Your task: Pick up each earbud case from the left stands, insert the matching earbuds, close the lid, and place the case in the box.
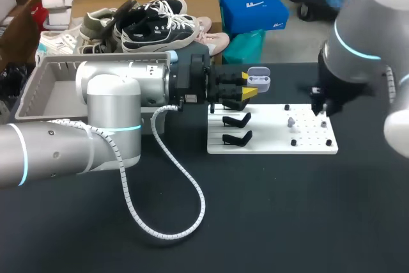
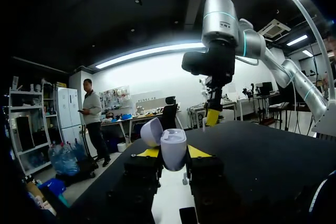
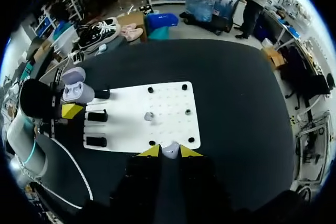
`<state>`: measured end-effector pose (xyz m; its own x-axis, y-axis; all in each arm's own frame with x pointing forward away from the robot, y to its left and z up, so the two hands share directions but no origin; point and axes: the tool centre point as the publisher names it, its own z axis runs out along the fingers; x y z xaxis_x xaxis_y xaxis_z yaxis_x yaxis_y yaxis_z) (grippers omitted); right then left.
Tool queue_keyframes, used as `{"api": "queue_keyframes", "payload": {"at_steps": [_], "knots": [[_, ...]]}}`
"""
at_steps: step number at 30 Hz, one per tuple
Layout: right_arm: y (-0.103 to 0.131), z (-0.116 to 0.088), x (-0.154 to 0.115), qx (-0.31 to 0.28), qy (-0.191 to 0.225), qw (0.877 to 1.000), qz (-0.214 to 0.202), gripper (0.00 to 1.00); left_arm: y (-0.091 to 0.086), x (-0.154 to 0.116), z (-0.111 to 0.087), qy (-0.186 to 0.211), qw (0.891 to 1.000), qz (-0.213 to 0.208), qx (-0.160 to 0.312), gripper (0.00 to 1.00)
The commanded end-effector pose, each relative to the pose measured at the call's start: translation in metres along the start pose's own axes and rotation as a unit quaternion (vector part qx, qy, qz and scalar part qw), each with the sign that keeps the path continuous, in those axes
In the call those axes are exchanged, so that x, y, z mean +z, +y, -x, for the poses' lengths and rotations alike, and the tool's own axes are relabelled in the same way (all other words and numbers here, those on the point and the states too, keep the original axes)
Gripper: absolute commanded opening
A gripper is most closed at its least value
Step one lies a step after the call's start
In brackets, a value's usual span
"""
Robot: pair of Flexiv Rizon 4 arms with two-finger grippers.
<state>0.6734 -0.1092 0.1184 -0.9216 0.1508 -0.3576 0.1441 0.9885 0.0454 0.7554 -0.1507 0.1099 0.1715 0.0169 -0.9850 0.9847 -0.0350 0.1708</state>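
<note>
A pale open earbud case [image 1: 259, 80] is held at the back left corner of the white board [image 1: 275, 145] by my left gripper [image 1: 248, 93], which is shut on it. In the left wrist view the case [image 2: 173, 148] stands upright between the fingers, its lid [image 2: 151, 131] tipped back. My right gripper [image 1: 319, 110] hangs over the board's right part, shut on a small white earbud [image 3: 169, 150]. Another earbud [image 1: 291, 121] stands on the board. Three empty black stands [image 1: 236, 120] [image 1: 236, 137] sit at the board's left end.
A grey box [image 1: 38, 94] stands at the back left, behind my left arm. The arm's white cable [image 1: 172, 177] loops over the black table in front. Small black pegs [image 1: 328, 142] dot the board's right half.
</note>
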Motion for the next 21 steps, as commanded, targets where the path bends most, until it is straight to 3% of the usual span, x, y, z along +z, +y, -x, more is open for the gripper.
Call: {"api": "queue_keyframes", "payload": {"at_steps": [1,6,14,21], "knots": [[0.018,0.011,-0.001,0.108,0.013,0.993,-0.052,0.0,0.0,0.0,-0.001,-0.001,1.0,0.0,0.0,0.0],[0.044,0.019,-0.009,0.141,0.004,0.988,-0.065,0.0,0.0,0.0,-0.001,-0.001,1.0,0.0,0.0,0.0],[0.077,0.037,-0.03,0.145,-0.016,0.987,-0.074,0.0,0.0,0.0,-0.001,-0.001,1.0,0.0,0.0,0.0],[0.093,0.051,-0.036,0.155,-0.023,0.985,-0.069,0.0,0.0,0.0,-0.001,-0.001,1.0,0.0,0.0,0.0]]}}
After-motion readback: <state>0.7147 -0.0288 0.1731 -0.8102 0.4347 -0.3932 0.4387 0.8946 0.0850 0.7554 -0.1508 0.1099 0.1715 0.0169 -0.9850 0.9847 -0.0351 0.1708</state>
